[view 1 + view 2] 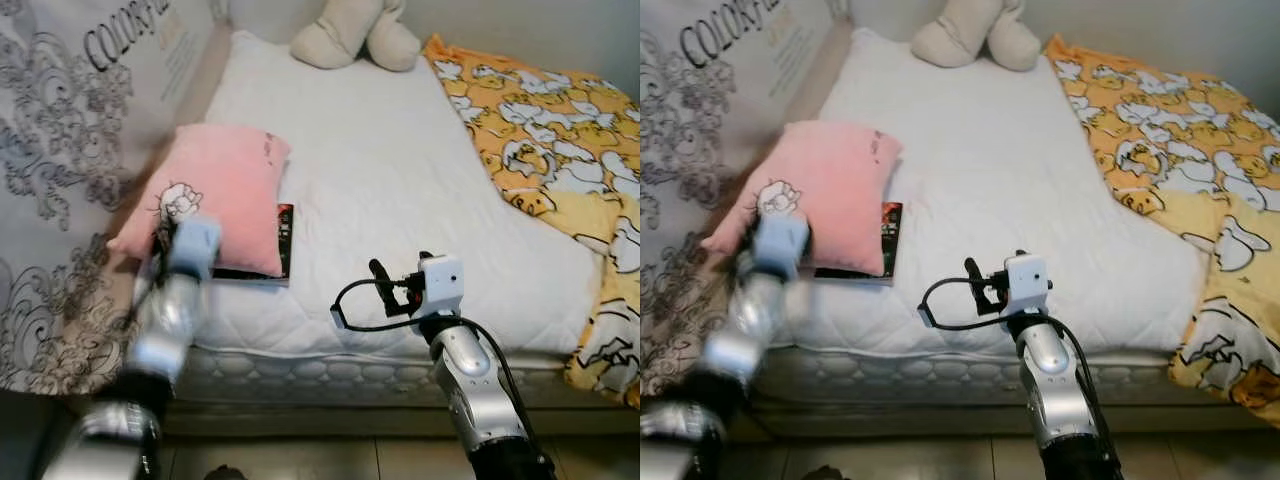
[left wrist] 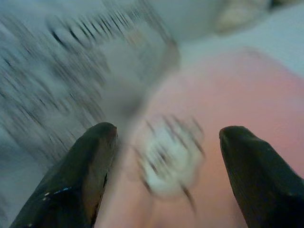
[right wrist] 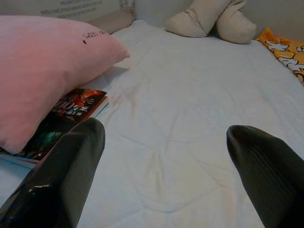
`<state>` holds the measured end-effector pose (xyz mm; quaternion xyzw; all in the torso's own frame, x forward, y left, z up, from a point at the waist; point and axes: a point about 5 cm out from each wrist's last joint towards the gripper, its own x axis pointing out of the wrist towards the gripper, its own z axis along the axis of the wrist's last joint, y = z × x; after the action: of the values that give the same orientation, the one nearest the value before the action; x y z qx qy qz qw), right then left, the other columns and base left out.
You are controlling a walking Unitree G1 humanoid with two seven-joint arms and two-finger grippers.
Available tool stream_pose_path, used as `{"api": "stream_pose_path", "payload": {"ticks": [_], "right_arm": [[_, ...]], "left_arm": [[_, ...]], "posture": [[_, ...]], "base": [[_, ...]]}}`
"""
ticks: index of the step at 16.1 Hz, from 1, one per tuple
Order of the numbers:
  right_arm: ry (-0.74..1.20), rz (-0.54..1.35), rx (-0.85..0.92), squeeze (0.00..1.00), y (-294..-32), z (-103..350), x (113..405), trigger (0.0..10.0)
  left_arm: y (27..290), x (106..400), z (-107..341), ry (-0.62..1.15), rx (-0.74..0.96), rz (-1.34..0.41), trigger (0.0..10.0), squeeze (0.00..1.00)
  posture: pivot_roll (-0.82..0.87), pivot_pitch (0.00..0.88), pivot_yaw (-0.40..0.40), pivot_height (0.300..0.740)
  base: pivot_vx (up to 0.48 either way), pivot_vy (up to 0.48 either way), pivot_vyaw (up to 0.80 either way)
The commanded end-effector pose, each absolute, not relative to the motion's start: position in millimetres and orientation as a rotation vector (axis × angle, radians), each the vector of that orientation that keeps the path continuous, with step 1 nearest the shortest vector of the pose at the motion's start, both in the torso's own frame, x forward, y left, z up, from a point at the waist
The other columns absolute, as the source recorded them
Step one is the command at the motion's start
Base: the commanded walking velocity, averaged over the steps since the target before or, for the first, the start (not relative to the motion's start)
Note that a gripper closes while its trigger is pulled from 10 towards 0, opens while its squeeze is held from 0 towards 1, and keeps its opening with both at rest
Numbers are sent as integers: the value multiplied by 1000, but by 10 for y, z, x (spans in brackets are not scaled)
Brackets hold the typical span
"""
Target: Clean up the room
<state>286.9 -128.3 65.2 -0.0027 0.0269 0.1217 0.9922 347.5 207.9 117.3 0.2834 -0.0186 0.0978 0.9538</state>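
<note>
Seen sharply from the right wrist: book (image 3: 66, 124) tucked half under pink pillow (image 3: 45, 71) on the bed (image 1: 400, 180). Blurred from the left wrist. Left end effector (image 2: 164, 175) spread wide, right at the pillow's near corner; right end effector (image 3: 164, 175) wide over bare mattress. "COLOR" legible on grey cover (image 1: 60, 150).

White quilted mattress (image 1: 400, 200) across the middle of the frame. Grey patterned sheet with lettering (image 1: 60, 150) hanging at the left edge. Pale wall (image 1: 540, 30) along the upper right. Tiled floor (image 1: 330, 455) at the bottom.
</note>
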Motion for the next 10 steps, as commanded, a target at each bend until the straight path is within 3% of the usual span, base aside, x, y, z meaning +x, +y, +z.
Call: {"api": "stream_pose_path", "payload": {"ticks": [1, 3, 5, 10], "right_arm": [[64, 241, -12, 0, -1312, 643, 2885, 10000], [66, 247, -13, 0, -1316, 644, 2878, 10000], [69, 283, 2, 0, -1313, 654, 2815, 10000], [112, 330, -14, 0, -1452, 594, 2424, 10000]], "left_arm": [[2095, 3514, 1137, 7, 557, 218, 10000, 0], [2266, 3621, 1067, 195, 366, 266, 10000, 0], [2242, 3660, 1033, 260, 257, 257, 10000, 0], [2306, 3889, 1508, 132, 150, 331, 10000, 0]], "posture": [[95, 0, -96, 740], [77, 0, -109, 740], [47, 0, -126, 740], [-60, 0, -133, 740]], "base": [[0, 0, 0], [0, 0, 0], [0, 0, 0], [0, 0, 0]]}}
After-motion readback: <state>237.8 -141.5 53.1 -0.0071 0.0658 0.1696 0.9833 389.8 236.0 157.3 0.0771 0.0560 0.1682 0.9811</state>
